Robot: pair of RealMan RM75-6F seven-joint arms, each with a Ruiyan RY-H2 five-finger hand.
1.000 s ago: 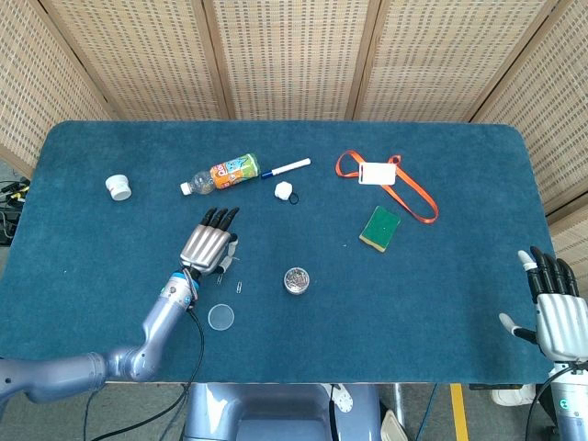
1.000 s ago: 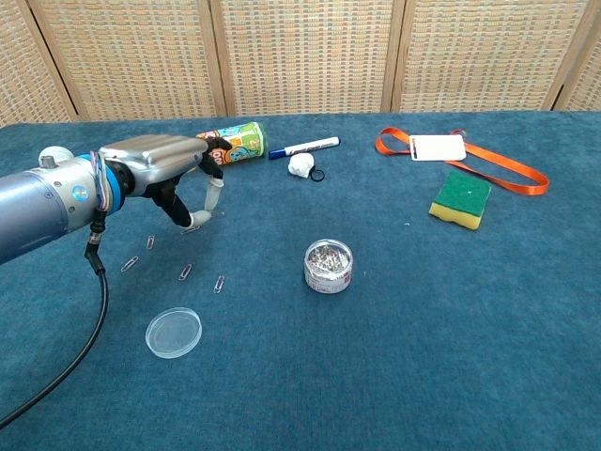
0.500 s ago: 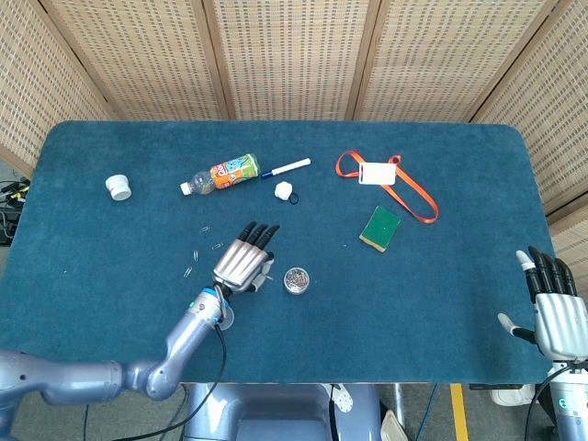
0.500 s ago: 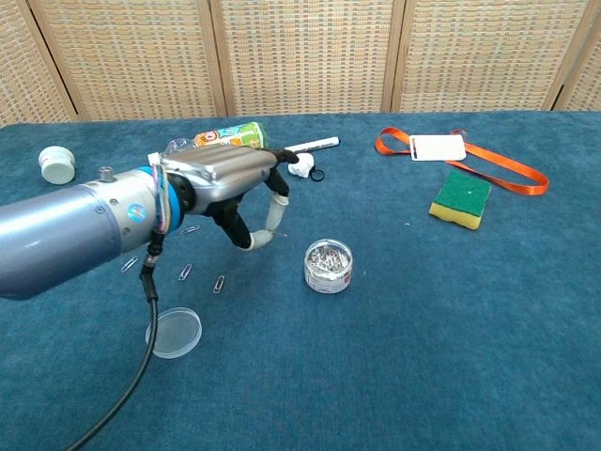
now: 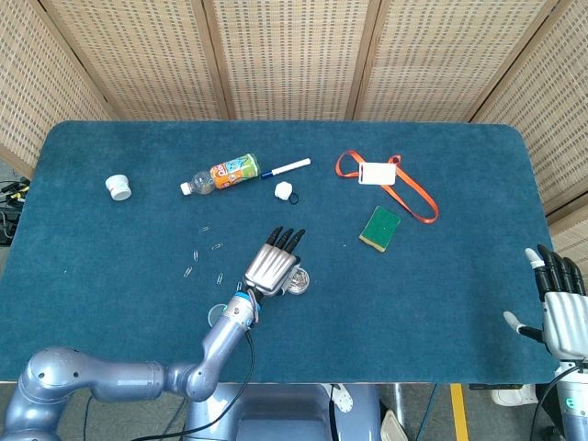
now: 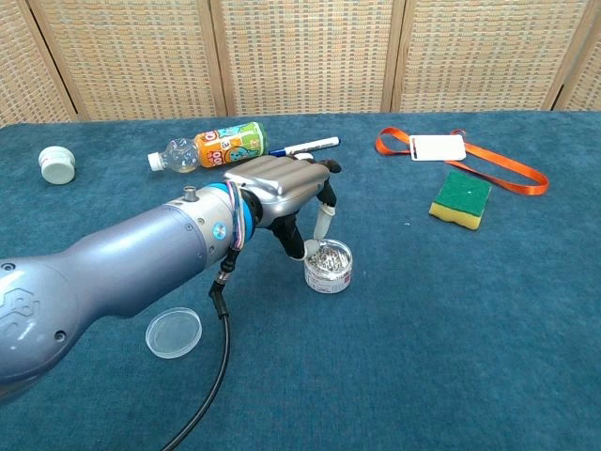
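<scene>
Your right hand (image 5: 563,310) sits open at the near right table edge, holding nothing. Your left hand (image 6: 286,193) hovers over the jar of paper clips (image 6: 329,267) mid-table, fingers pointing down, empty. The bottle (image 6: 208,147) lies beyond.

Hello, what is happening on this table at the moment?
The left hand hovers just above a small round container of paper clips, fingers pointing down at it. The container's clear lid lies apart on the blue table, and loose paper clips lie nearby. The right hand waits open at the table's edge.
</scene>
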